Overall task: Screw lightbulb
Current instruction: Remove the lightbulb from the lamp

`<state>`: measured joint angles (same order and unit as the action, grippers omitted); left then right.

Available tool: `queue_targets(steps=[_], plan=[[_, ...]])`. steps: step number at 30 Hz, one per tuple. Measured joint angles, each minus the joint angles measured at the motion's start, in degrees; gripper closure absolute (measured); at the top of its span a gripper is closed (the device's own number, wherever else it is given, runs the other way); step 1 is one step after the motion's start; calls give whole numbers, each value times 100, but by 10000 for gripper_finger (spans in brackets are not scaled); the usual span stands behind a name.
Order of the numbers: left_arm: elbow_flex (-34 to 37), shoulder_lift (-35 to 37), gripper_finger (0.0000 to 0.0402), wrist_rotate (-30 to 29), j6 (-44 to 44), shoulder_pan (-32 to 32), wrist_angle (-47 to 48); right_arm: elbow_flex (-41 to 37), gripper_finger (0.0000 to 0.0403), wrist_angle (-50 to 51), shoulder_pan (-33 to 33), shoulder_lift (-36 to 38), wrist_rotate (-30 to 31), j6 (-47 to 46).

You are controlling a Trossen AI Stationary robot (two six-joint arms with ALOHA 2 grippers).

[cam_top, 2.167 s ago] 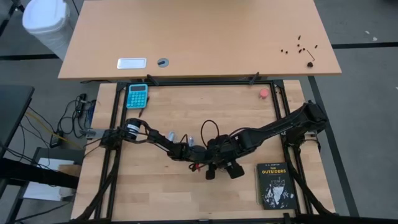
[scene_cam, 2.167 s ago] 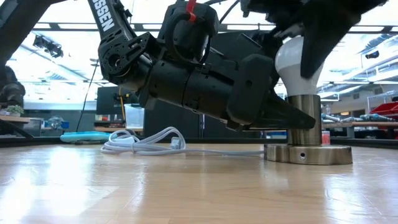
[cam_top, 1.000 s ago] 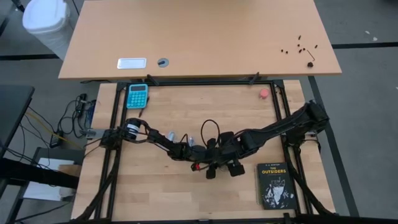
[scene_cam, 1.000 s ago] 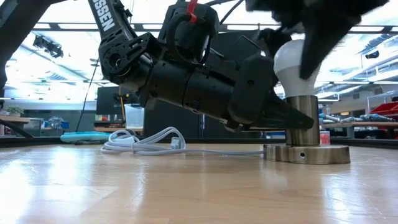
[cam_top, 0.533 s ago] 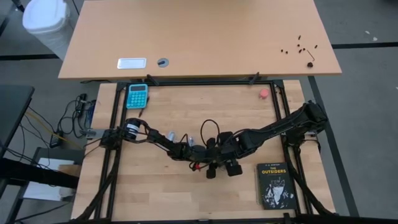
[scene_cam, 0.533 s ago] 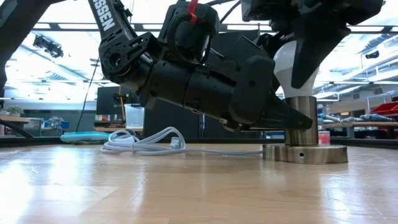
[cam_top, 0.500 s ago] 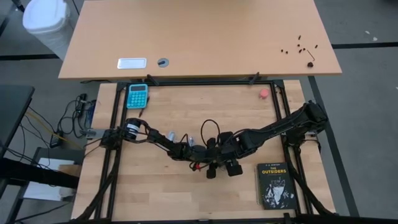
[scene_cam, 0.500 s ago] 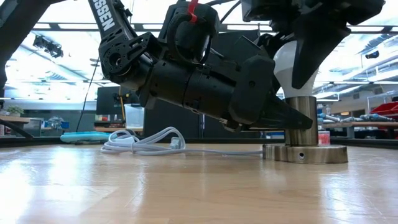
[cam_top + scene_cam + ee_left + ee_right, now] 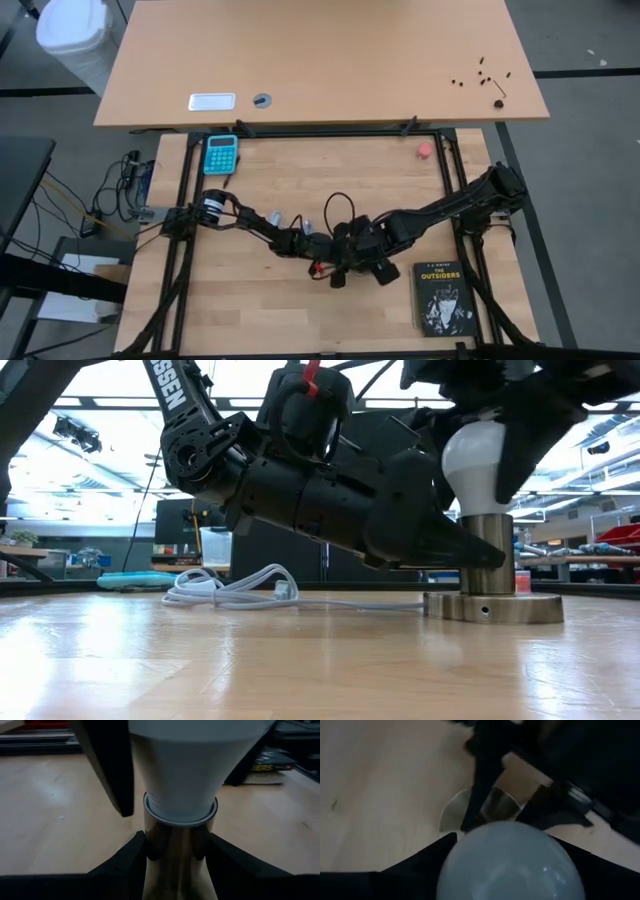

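The white frosted lightbulb [image 9: 478,465] stands upright with its neck [image 9: 180,775] in the silvery socket's stem [image 9: 487,550], which rises from a round base disc [image 9: 493,607] on the table. My left gripper [image 9: 478,552] reaches in low from the table's left and is shut on the stem. My right gripper [image 9: 482,422] comes down from above and is shut on the bulb's dome [image 9: 510,862]. In the high view both grippers [image 9: 325,250] [image 9: 360,258] meet at mid-table and hide the bulb. My left gripper pinches the socket's metal stem [image 9: 177,852] between its two fingers [image 9: 127,857], just below the bulb's neck. The fingers come nearly level from the table's left. The socket stands upright with its disc on the table. My right gripper holds the bulb's round dome [image 9: 470,855] between its two fingers [image 9: 422,865], one on each side. The fingers point down from above. The bulb stands upright in the socket.
A black book [image 9: 441,297] lies right of the grippers near the front. The socket's white cord [image 9: 230,588] lies coiled behind the left arm. A blue calculator [image 9: 221,153] and a small pink-red round object [image 9: 425,149] sit at the far edge.
My right gripper has turned about the bulb's upright axis: its fingers, which covered the bulb's right side in the low view, now stand on either side of it. The left gripper has stayed on the stem.
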<state>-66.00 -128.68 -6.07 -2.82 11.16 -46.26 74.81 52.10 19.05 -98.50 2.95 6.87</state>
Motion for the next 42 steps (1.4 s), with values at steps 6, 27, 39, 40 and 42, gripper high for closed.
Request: queue_targets(steps=[6,27,39,40,42], plan=[[0,0,224,245,96,-24,11,0,139,-8,107,0,-165,1599],[7,0,224,171,89,-43,-7,-13,123,102,131,0,807,5478],[11,-4,223,250,89,-28,-17,450,14,668,168,2,952,4170],[11,-4,223,250,89,-28,-17,509,9,756,172,4,966,4002],[9,-4,223,250,89,-28,-13,580,5,932,190,4,1122,3673]])
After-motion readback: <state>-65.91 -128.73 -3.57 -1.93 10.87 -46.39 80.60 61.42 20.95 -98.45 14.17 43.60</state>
